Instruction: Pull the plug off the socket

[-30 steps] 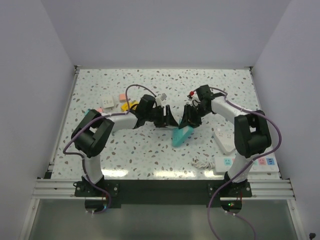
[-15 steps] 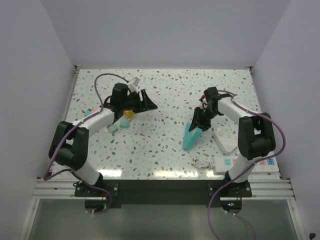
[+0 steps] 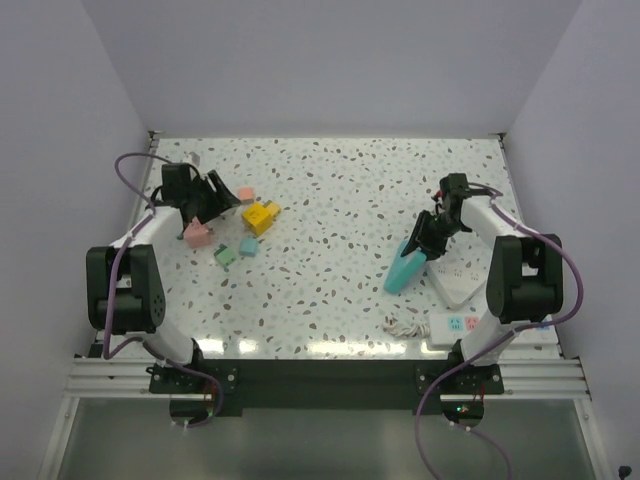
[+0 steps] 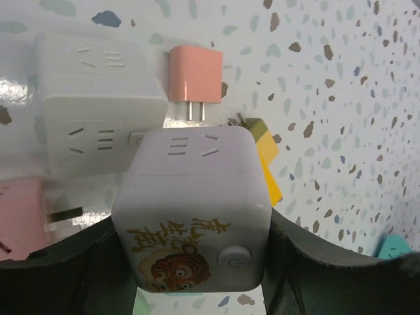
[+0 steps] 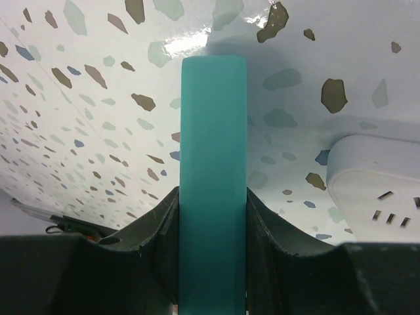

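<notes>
At far left of the surface (image 3: 340,180), left tool (image 3: 207,190) is clamped tight on the white cube plug (image 4: 193,210). It hangs just over a loose white cube (image 4: 92,98) and a pink plug (image 4: 195,72). Right tool (image 3: 432,232) is clamped on the teal socket bar (image 3: 404,270), which is tilted, just beside the white power strip (image 3: 455,285). Plug and socket are well apart, so the pull looks done and the step in hand is likely set-down. Lower the cube onto a bare patch, clear of the pink plug's prongs, and open only once it rests. Lay the teal bar flat beside the strip, not on it.
</notes>
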